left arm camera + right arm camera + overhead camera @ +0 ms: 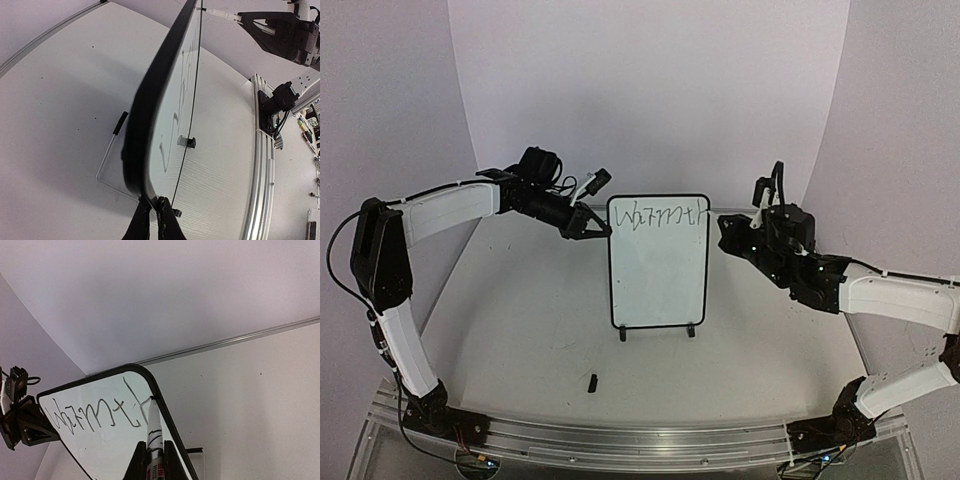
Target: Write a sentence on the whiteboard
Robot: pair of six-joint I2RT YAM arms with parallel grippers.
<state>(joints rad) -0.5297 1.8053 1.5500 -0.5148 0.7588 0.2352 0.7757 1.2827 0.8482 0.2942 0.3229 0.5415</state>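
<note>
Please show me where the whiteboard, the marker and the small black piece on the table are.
whiteboard (658,275): top external view, blank middle of its white surface.
marker (154,430): right wrist view, white barrel below the tip.
small black piece (592,382): top external view, its middle.

i see the whiteboard (658,265) standing in the middle of the table (520,320), the sentence (663,214) across its top, my left gripper (598,228) on its upper left edge, the right gripper (725,230) at its upper right (marker (152,425) tip at that corner), and a small piece (592,382) lying in front, leftward.
</note>
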